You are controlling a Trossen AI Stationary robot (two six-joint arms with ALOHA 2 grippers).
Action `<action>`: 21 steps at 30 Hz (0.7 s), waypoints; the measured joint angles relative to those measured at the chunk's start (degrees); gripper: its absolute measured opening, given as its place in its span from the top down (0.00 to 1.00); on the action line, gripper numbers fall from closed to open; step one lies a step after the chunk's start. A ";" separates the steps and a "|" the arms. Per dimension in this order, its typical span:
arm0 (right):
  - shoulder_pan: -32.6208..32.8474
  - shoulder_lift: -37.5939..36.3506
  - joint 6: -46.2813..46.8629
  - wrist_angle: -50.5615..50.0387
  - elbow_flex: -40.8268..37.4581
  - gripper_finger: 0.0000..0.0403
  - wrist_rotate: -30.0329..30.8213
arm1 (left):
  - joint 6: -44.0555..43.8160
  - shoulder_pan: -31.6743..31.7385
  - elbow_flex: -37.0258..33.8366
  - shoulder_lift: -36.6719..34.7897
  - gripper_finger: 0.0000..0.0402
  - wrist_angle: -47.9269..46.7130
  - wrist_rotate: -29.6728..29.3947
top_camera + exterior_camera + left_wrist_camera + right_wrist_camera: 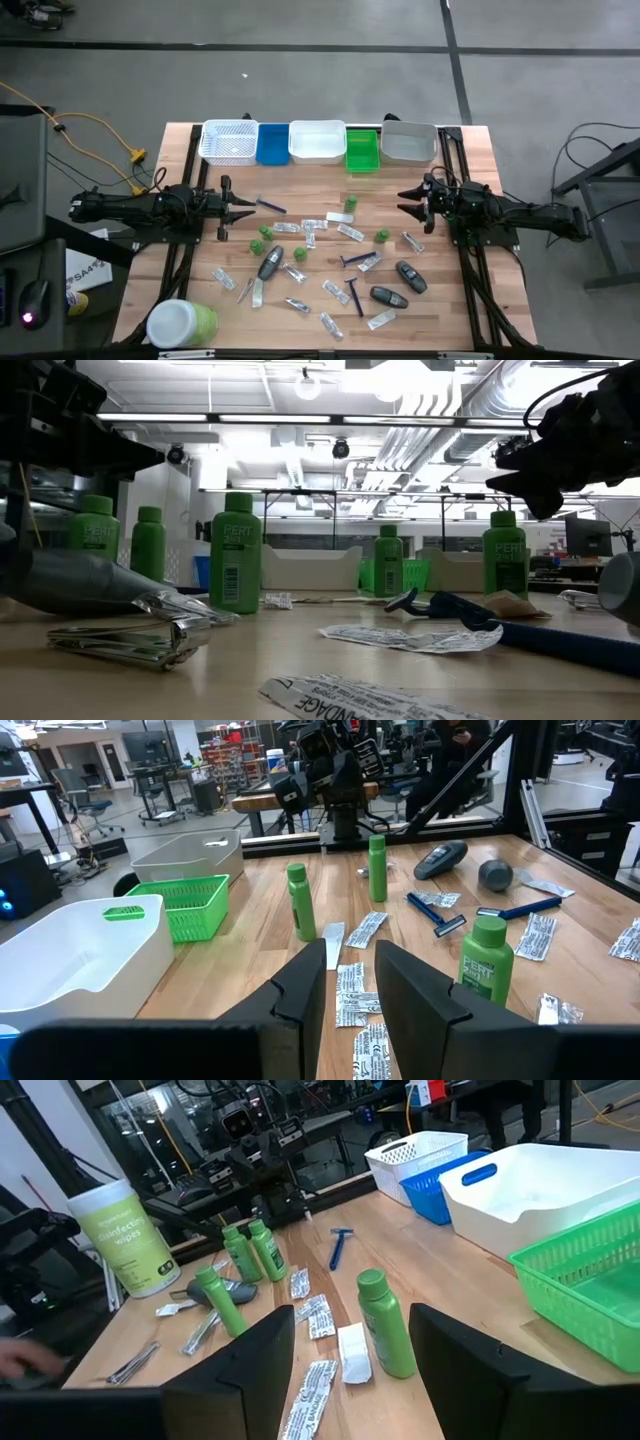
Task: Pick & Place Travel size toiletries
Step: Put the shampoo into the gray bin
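The travel size toiletries lie scattered over the middle of the wooden table. Small green bottles [351, 204] [381, 236] [265, 232] stand upright on their bases. Flat silvery sachets [300, 276], dark grey oval pieces [411, 275] [271, 264] and thin blue razors [353, 293] [270, 205] lie flat. My left gripper [235, 210] [350, 995] hangs open at the table's left side, level, with nothing between its fingers. At the right side my right gripper [410, 200] [350, 1350] is open too, level and pointing at the items.
Along the far edge stands a row of trays: a white mesh basket [229, 141], a blue one [272, 143], a white tub [317, 140], a green basket [362, 150] and a grey tub [409, 142]. A big green wipes jar with a white lid [182, 323] is at the near left corner.
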 joint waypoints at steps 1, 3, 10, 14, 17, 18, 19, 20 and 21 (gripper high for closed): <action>0.02 -0.02 -0.02 -0.02 -0.01 0.52 0.15 | 0.00 0.00 0.00 0.00 0.77 0.00 0.00; 0.02 0.00 -0.80 -0.04 0.02 0.52 1.20 | 0.00 -0.01 -0.01 0.00 0.77 0.00 0.00; 0.80 1.58 -3.32 -0.72 0.02 0.52 0.99 | 0.00 0.00 -0.01 0.00 0.77 0.00 0.00; 3.76 4.70 -7.44 -0.85 0.02 0.52 1.06 | 0.00 0.01 0.01 0.00 0.77 0.00 0.00; 6.69 7.94 -8.81 -0.74 0.02 0.52 2.30 | -0.01 0.00 0.00 -0.01 0.77 0.00 0.00; 7.68 9.12 -8.82 -0.63 0.02 0.52 3.01 | 0.00 -0.01 0.01 -0.02 0.77 0.00 0.00; 8.74 10.36 -8.87 -0.50 0.02 0.52 3.85 | 0.00 -0.01 -0.01 0.00 0.77 0.00 0.00; 9.84 11.66 -8.99 -0.40 0.02 0.52 4.62 | 0.00 0.01 0.01 0.00 0.77 0.00 0.00; 10.89 12.86 -9.03 -0.22 0.02 0.52 5.59 | -0.01 0.00 -0.01 0.00 0.77 0.00 0.00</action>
